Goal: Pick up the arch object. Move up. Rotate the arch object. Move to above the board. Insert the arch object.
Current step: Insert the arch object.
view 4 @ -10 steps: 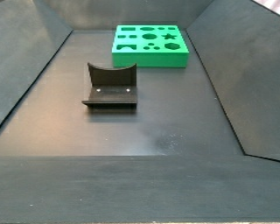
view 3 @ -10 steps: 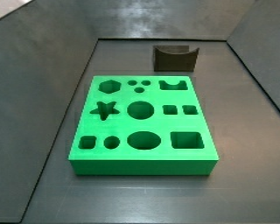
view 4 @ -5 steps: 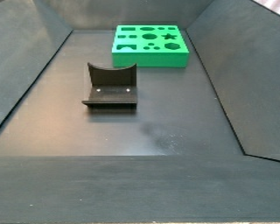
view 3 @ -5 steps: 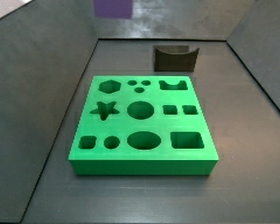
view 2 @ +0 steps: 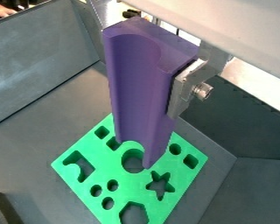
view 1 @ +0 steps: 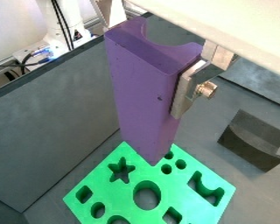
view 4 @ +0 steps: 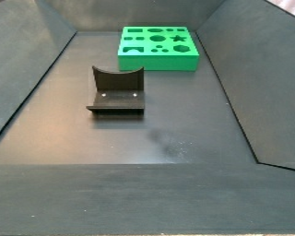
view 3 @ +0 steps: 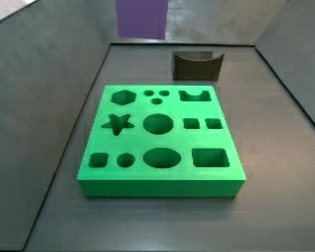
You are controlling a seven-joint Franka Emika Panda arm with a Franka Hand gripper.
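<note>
Dark grey floor (view 4: 175, 129) with sloped grey walls all round. On it lies the board (view 3: 160, 138), bright green, flat, its shaped holes facing up; it shows in both side views (view 4: 159, 46) and in both wrist views (view 1: 154, 188) (view 2: 136, 171).

My gripper (view 1: 166, 74) is high above the board, out of frame in both side views. Only one finger (view 1: 187, 87) is visible, a flat silver plate with a bolt, pressed flat against one side face of the arch object (view 1: 149, 87); same reading in a wrist view (view 2: 189, 87). The opposite finger is hidden behind the purple block, but the block hangs clear of everything, so I am clamped on it.

Arch object: tall, purple, matte, upright, long axis pointing down at the board. In a wrist view (view 2: 140, 87) its lower end overlaps the board's holes in the picture, well apart from the surface. In a side view only its lower end (view 3: 141, 18) enters at the top edge, above the far end of the floor.

Fixture (view 4: 115, 92): dark L-shaped bracket on a base plate, standing on the floor well apart from the board, also seen beyond it (view 3: 197, 65) and in a wrist view (view 1: 257, 140).
</note>
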